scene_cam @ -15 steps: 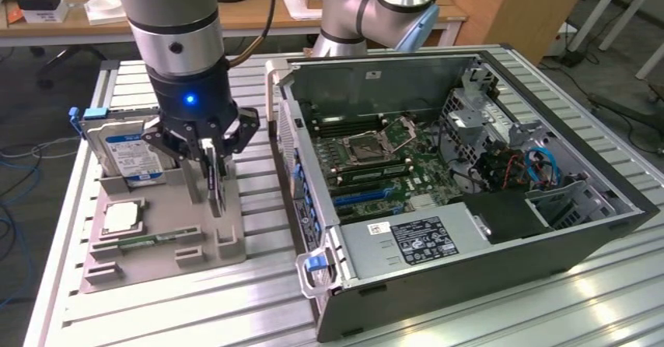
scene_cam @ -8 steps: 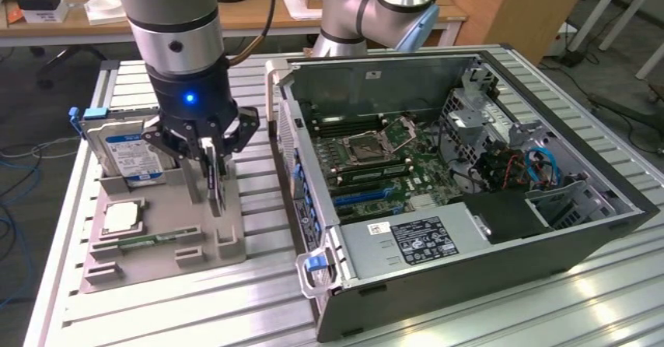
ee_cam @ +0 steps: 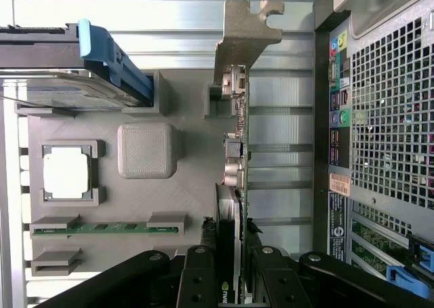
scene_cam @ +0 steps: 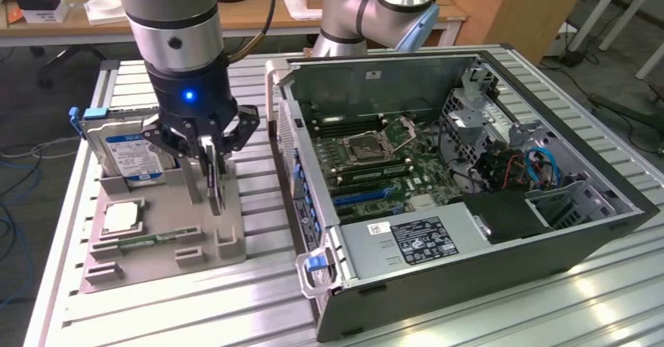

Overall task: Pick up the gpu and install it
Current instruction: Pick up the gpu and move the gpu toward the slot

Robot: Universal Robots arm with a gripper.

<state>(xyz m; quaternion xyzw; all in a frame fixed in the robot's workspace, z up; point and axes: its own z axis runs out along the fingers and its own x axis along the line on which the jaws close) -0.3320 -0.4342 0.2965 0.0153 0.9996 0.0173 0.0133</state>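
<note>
Wrist view: gripper (ee_cam: 234,271) seems clamped on the gpu (ee_cam: 241,152), held on edge above its holder (ee_cam: 183,186) so jaws straddle it.

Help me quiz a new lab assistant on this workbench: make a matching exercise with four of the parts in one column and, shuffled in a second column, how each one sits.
Column one
1. gpu
2. hard drive
3. CPU chip
4. computer case

Column two
A. lying flat in a square recess of the grey holder
B. side panel off, motherboard exposed
C. standing on edge, clamped in the gripper
D. upright in the holder, blue rail attached

Pairs: 1-C, 2-D, 3-A, 4-B
</note>
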